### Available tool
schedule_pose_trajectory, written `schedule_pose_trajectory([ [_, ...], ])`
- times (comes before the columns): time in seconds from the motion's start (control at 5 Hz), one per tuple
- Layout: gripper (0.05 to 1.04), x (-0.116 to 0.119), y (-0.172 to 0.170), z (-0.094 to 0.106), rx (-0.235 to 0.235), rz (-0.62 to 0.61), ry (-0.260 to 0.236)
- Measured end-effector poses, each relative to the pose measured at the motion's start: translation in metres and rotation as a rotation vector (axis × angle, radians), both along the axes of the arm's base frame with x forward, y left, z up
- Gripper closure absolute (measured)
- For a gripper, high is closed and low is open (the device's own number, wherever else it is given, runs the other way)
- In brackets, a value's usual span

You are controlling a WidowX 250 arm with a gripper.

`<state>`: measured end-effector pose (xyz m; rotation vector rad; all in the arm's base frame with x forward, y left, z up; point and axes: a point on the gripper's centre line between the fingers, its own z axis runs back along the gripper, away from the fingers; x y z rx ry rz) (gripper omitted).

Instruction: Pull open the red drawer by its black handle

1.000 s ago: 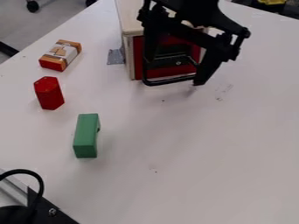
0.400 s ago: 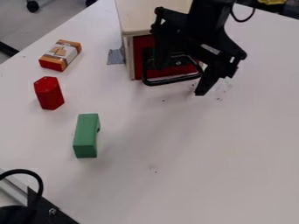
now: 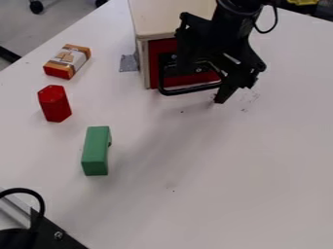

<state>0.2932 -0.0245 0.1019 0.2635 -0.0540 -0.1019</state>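
Observation:
The gripper (image 3: pixel 200 86) hangs at the front of a wooden box (image 3: pixel 169 19), fingers spread apart. One finger is in front of the red drawer front (image 3: pixel 161 47); the other points down by the right end of the drawer's black handle (image 3: pixel 190 90). Whether either finger touches the handle, I cannot tell. The drawer looks shut. On the table's left side are an orange and white box-shaped block (image 3: pixel 68 61), a red hexagonal block (image 3: pixel 54 103) and a green block (image 3: pixel 96 151) with a notch in its right side.
A grey patch of tape (image 3: pixel 129 63) lies by the box's left side on the white table (image 3: pixel 214 180). At the lower left corner are a black cable (image 3: pixel 43 206) and a black and metal fixture (image 3: pixel 52 236). Beyond the table's left edge is the floor.
The gripper has turned and drawn in toward the box, its right finger first lower and now slightly left. More of the box top shows. The blocks and drawer have not moved.

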Motion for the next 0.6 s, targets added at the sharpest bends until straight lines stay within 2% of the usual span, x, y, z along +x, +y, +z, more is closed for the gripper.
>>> schedule_pose_trajectory([
  [0.2,0.085,0.009,0.007,-0.008,0.032,-0.062,0.02],
  [0.6,0.085,0.022,0.015,-0.015,0.053,-0.184,0.069],
])
